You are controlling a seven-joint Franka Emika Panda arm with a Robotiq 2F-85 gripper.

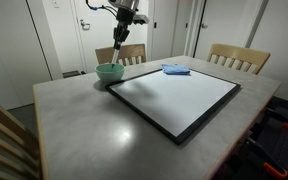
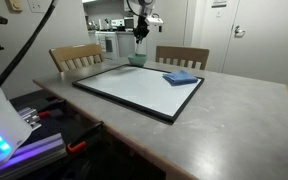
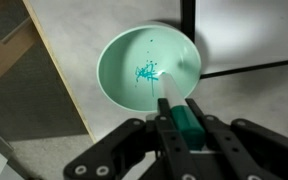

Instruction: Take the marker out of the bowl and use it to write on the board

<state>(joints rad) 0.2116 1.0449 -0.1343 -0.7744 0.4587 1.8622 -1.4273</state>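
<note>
The pale mint-green bowl (image 3: 119, 72) sits on the grey table beside the board's corner. It is empty, with green ink marks on its bottom. It shows in both exterior views (image 1: 109, 72) (image 2: 137, 60). My gripper (image 3: 178, 106) hangs above the bowl and is shut on the marker (image 3: 187, 122), a short green stick with a pale end pointing down. In both exterior views the gripper (image 1: 118, 48) (image 2: 140, 30) hangs just above the bowl. The whiteboard (image 1: 174, 98) (image 2: 129, 85) (image 3: 254, 30) lies flat with a black frame.
A flat blue cloth (image 1: 176, 70) (image 2: 181, 77) lies on the board's far part. Wooden chairs (image 1: 239, 57) (image 2: 76, 57) stand behind the table. The table edge (image 3: 54, 70) runs close beside the bowl, with floor beyond.
</note>
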